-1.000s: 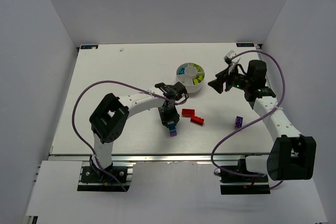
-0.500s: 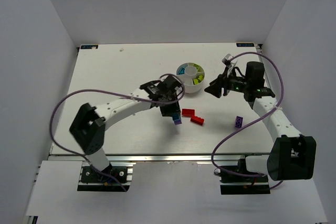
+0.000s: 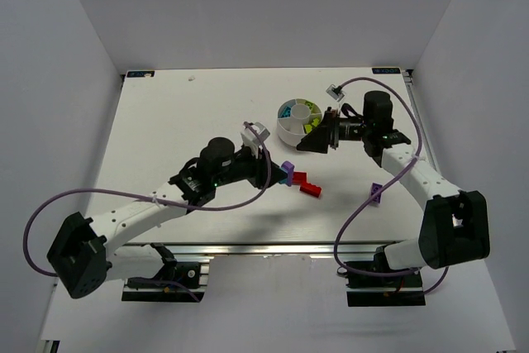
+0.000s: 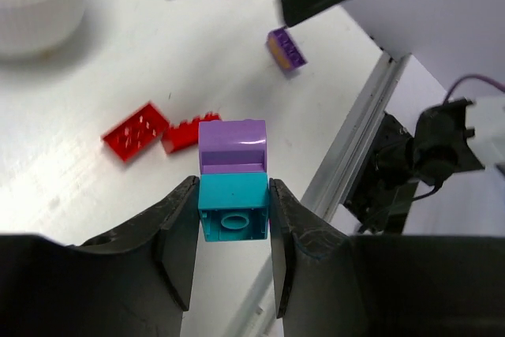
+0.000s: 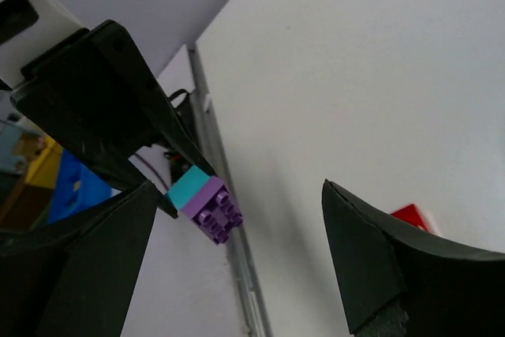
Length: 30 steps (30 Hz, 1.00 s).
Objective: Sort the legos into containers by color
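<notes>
The left claw (image 4: 233, 192) is clenched on a cyan brick (image 4: 233, 209), one finger on each side of it. A purple brick (image 4: 231, 146) is stuck on that brick's outer end and juts past the fingertips. The pair hangs in the air above the worktop (image 3: 190, 121), pointing toward the right arm.

The right claw (image 3: 311, 140) faces it with its jaws spread wide and nothing between them. In the right wrist view the stacked pair sits in the gap between the two fingers, touching neither.

Below the held pair two red bricks (image 3: 304, 183) lie side by side on the worktop. A loose purple brick (image 3: 376, 194) lies further right, well apart from them, near the right arm's forearm. The dish (image 3: 289, 132) stands just behind the right claw, and lime (image 3: 312, 127) and cyan pieces show in its wedges.

A metal rail (image 4: 355, 140) runs along the near edge of the worktop, close to the loose purple brick. The left half of the worktop is bare white, with walls on three sides.
</notes>
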Available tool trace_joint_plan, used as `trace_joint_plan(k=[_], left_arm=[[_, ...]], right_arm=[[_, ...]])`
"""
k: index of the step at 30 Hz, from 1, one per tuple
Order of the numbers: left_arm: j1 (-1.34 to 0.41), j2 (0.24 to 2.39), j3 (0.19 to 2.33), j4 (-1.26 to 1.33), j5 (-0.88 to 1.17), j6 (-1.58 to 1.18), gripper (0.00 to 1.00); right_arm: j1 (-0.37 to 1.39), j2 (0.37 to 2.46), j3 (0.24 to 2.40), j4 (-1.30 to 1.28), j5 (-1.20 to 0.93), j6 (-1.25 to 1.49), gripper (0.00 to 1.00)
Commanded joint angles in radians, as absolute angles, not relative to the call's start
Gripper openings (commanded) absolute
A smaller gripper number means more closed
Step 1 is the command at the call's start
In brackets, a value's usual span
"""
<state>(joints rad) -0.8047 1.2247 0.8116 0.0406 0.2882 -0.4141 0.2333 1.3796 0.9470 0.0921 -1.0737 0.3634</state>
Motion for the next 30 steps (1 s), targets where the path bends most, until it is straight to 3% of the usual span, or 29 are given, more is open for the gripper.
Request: trace_joint_plan(k=[1,8,11,12,16,22,25,26,27,30], left_arm=[[-0.801,1.135,0.732,0.331,0.402,-0.195,0.0],[-0.781,1.121,0.67,0.497,0.466,-0.248,0.0],[-0.782,1.134,0.657,0.575,0.5,-0.29,0.0],[-0.781,1.138,0.654,0.598,0.509,-0.302,0.0],[-0.781,1.157,0.663,0.609,0.537,-0.316,0.0],[-0.781,1.163,0.673,0.588,0.543,-0.311,0.0],[-0.779,1.157,0.67,0.575,0.526,-0.302,0.0],[-0.779,1.154,0.669,0.569,0.519,-0.298,0.0],[-0.779,1.149,0.667,0.566,0.506,-0.293,0.0],[-0.779,1.141,0.666,0.552,0.492,-0.281,0.0]], right_arm=[[0.267,1.396,0.994,0.25,-1.181,0.517,0.89],[0.281,1.401,0.927,0.5,-1.415,0.47,0.89],[0.282,1.384,0.902,0.5,-1.525,0.308,0.89],[0.284,1.379,0.908,0.45,-1.558,0.128,0.89],[0.285,1.403,1.061,-0.053,-1.581,-0.425,0.89],[0.316,1.503,1.279,-0.628,-1.559,-0.962,0.89],[0.344,1.568,1.36,-0.995,-1.537,-1.2,0.89],[0.348,1.589,1.412,-1.211,-1.532,-1.394,0.89],[0.359,1.632,1.439,-1.308,-1.529,-1.505,0.89],[0.365,1.626,1.422,-1.31,-1.534,-1.491,0.86]])
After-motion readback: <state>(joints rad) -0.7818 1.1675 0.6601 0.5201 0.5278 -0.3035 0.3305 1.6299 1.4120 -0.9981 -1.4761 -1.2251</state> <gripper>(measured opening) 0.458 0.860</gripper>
